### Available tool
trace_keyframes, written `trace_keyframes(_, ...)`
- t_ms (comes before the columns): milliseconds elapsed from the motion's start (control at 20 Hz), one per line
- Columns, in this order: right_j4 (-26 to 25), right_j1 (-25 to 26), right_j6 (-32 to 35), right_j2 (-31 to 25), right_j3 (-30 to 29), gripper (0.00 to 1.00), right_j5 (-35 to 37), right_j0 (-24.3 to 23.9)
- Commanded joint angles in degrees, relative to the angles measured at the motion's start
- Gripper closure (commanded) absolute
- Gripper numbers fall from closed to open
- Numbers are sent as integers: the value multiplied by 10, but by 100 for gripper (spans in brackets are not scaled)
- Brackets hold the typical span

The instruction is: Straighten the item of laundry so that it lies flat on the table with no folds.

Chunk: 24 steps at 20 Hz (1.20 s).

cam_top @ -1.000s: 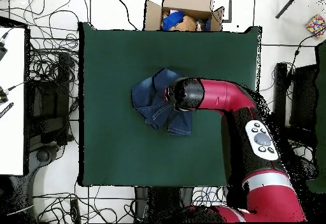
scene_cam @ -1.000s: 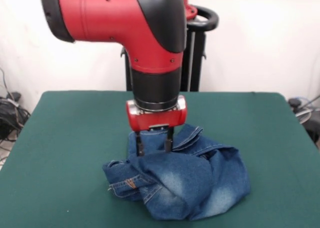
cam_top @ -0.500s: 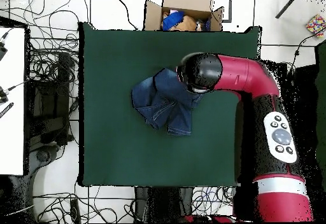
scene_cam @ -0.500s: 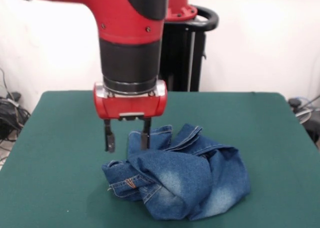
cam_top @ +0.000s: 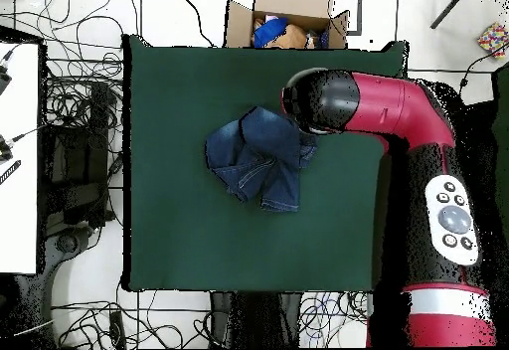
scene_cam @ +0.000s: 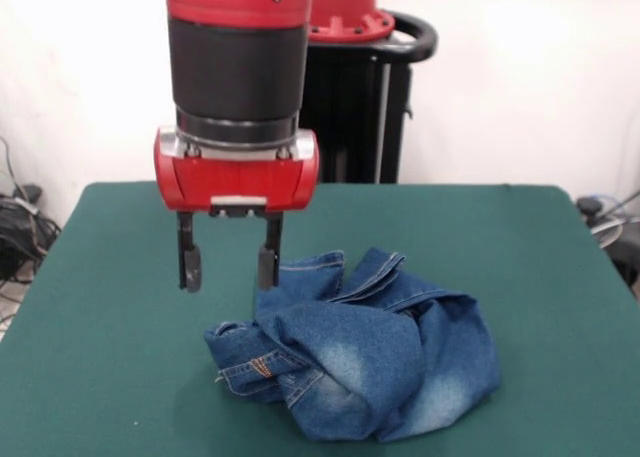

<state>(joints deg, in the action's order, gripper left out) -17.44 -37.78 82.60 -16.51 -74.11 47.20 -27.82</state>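
The jeans [scene_cam: 365,352] lie crumpled in a heap near the middle of the dark green table [scene_cam: 100,357], with legs folded over each other and a hem pointing up at the back. In the overhead view the jeans [cam_top: 258,159] sit mid-table. My gripper [scene_cam: 228,265] is open and empty, hanging above the table just left of the heap's far left edge; one finger [scene_cam: 268,262] is close to the cloth. In the overhead view the arm's head [cam_top: 316,102] covers the gripper, at the heap's right upper corner.
An open cardboard box [cam_top: 288,23] with objects inside stands beyond the table's top edge in the overhead view. Cables and equipment [cam_top: 75,157] lie on the floor at the left. The robot's black pedestal [scene_cam: 375,107] stands behind the table.
My gripper has risen and moved left in the front view, off the heap. The jeans stay crumpled.
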Motion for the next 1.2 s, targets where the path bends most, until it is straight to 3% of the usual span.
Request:
trace_keyframes(50,27,-40,16,-20,-69,0,45,5)
trace_keyframes(450,28,-56,17,-18,-101,0,28,1)
trace_keyframes(1200,17,-7,32,-30,-171,0,-78,-13)
